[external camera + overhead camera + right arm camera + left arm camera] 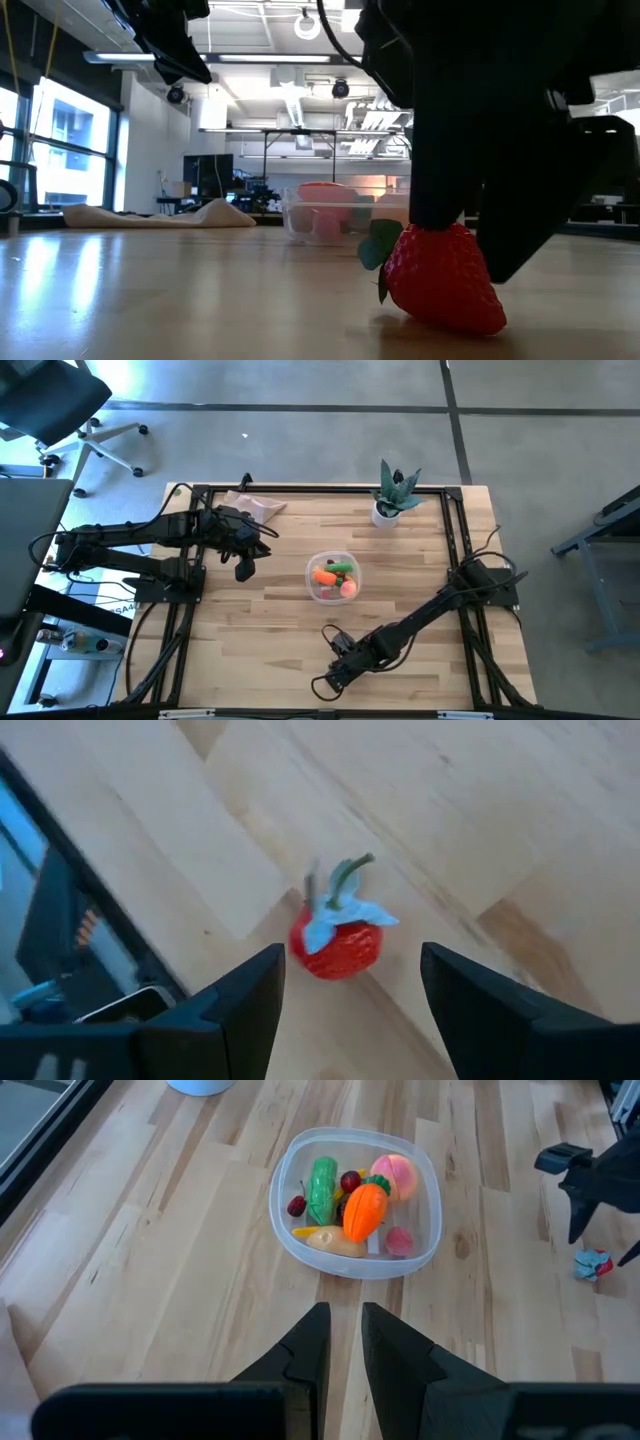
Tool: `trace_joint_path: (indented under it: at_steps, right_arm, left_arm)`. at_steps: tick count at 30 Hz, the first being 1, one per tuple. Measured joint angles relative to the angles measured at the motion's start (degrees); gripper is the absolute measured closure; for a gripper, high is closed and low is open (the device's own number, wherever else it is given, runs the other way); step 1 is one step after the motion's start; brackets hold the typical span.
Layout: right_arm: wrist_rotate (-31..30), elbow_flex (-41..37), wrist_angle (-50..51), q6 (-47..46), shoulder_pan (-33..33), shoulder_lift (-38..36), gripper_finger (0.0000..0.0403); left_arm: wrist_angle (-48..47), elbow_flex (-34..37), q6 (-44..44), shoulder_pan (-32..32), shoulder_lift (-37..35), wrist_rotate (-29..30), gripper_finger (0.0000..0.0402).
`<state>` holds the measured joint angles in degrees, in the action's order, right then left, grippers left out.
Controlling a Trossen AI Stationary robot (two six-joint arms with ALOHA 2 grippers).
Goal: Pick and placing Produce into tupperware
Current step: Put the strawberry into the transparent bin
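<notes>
Strawberry [337, 942], glossy red, leafy-topped, lies between open right tool [345, 995] fingers.

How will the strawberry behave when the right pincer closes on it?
The strawberry looks like dimpled, hard plastic, so it may slip between the fingers of the open right pincer. Its rounded, tapered body lies on its side on the table, so a one-sided push would probably roll it. It seems light for its size.

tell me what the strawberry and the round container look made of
Red toy strawberry: likely moulded plastic, slightly glossy, with a stiff pale leaf cap. Round clear container: thin see-through plastic; the produce inside shows through its wall. It sits on a wooden table with visible grain.
</notes>
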<state>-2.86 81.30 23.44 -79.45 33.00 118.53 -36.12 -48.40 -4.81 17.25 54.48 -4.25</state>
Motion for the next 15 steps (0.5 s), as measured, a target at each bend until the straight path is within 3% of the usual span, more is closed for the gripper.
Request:
trace_joint_path:
  at_steps: [15]
  right_arm:
    - [1.0, 0.0, -1.1, 3.4, -1.5, 0.4, 0.0176]
  left_arm:
    - [0.0, 0.0, 0.0, 0.0, 0.0, 0.0, 0.035]
